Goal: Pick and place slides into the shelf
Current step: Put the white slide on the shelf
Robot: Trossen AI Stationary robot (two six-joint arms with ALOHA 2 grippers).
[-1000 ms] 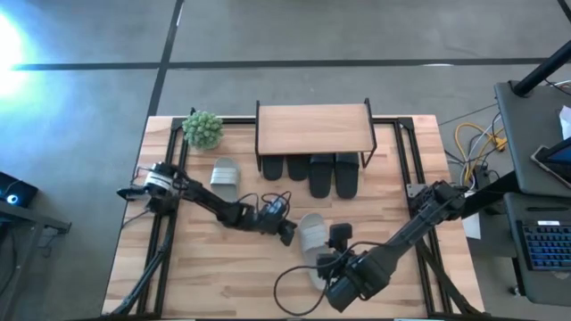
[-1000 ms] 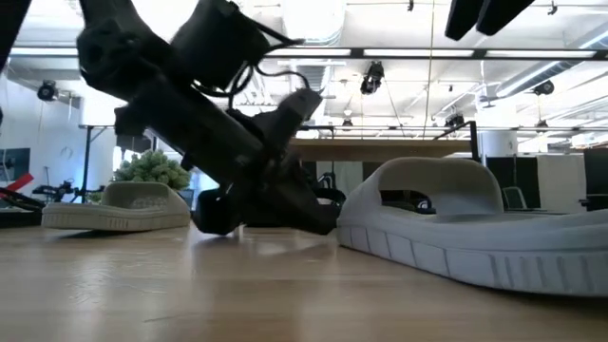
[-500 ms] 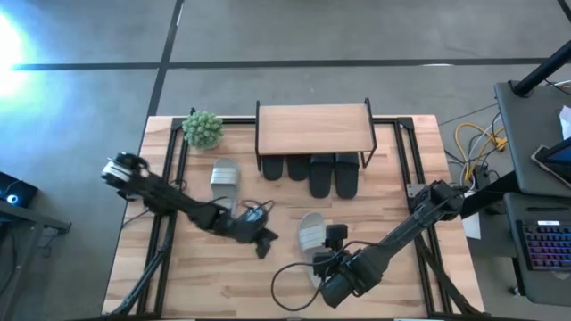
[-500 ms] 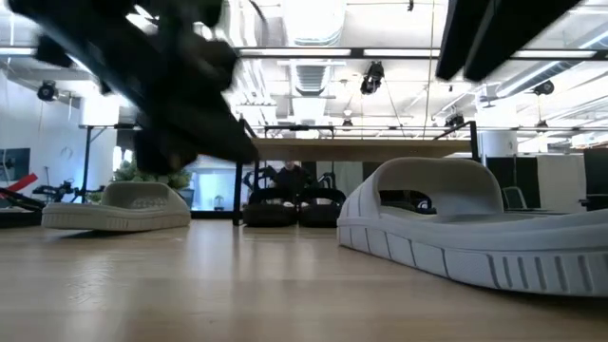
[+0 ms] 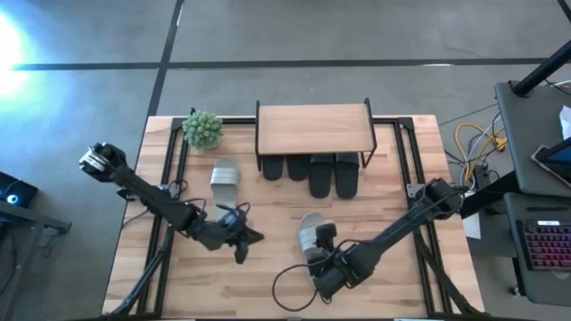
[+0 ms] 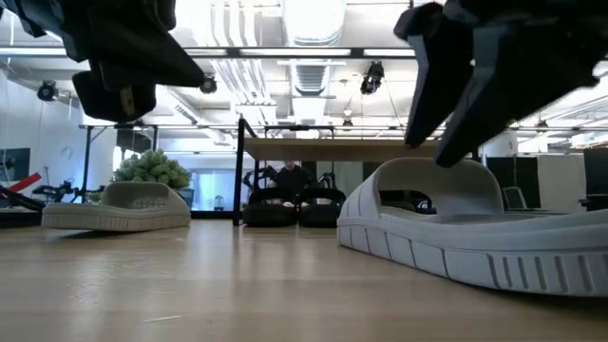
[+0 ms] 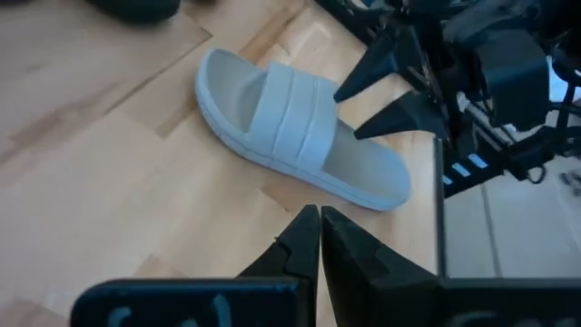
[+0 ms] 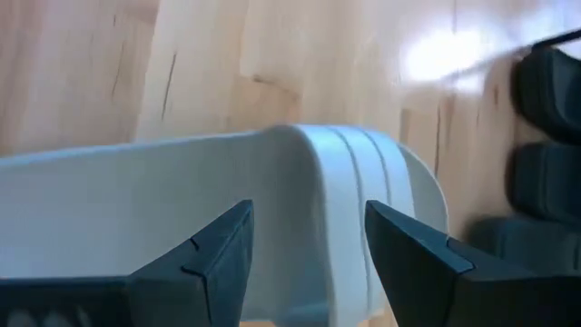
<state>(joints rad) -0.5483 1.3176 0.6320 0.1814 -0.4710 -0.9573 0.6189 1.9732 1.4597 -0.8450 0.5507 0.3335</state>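
A light grey slide (image 5: 308, 234) lies sole down on the table near its middle, and shows large in the low view (image 6: 456, 228). My right gripper (image 5: 319, 242) hangs open just above it, one finger over its footbed, the other over the strap (image 8: 349, 182); I see no touch. My left gripper (image 5: 247, 236) is shut, to the slide's left, with its tips above bare wood (image 7: 320, 238). A second grey slide (image 5: 225, 176) lies farther left. Several black slides (image 5: 321, 171) sit under the shelf (image 5: 314, 129).
A small green plant (image 5: 203, 129) stands at the far left corner beside the shelf. Black frame rails (image 5: 174, 169) run along both table sides. Bare wood lies in front of the slide toward the near edge. A desk with cables stands off the table's right.
My left gripper has drawn back from beside the grey slide toward the table's left edge and risen. My right gripper has come down lower over the slide. The slide has stayed in place.
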